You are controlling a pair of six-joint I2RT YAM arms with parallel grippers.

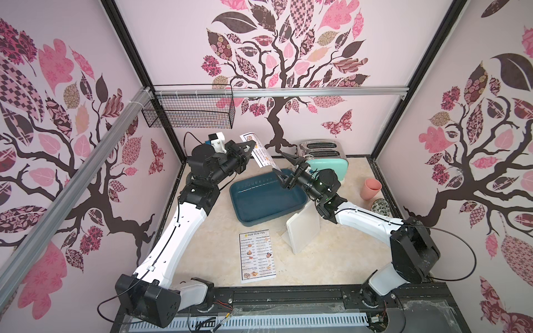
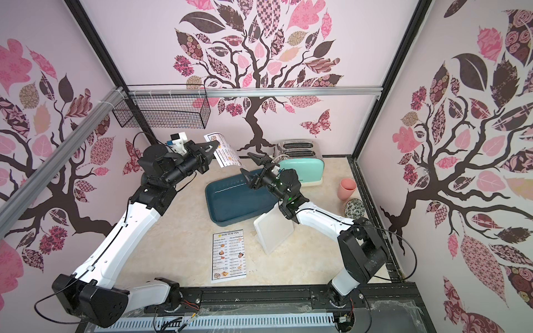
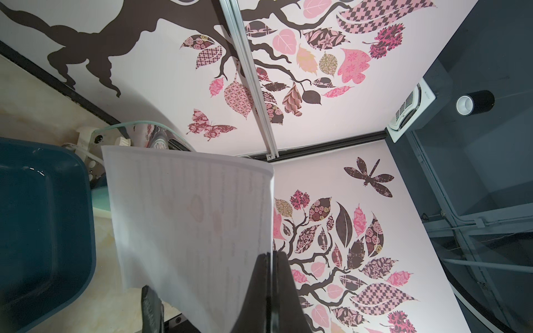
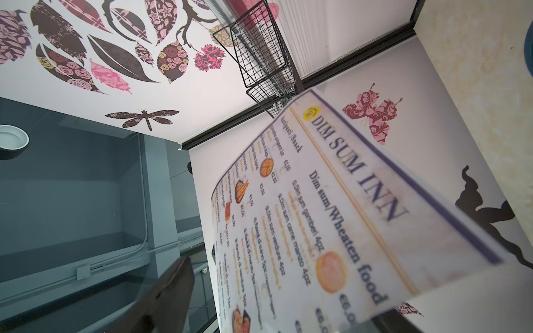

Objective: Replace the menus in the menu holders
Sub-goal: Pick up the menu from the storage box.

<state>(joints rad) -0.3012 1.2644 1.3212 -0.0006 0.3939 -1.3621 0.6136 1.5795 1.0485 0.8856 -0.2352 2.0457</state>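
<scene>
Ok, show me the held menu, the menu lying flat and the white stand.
held menu point(image 1: 264, 158): in a top view, lower half of its printed face.
flat menu point(image 1: 256, 255): in a top view, middle of the sheet.
white stand point(image 1: 302, 230): in a top view, its upright panel.

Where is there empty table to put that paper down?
Bare table lies between the flat menu and the left arm, and between the white stand and the table's front edge, beside the right arm. It is crowded at the back, where the blue tray, the toaster and both arms meet.
</scene>
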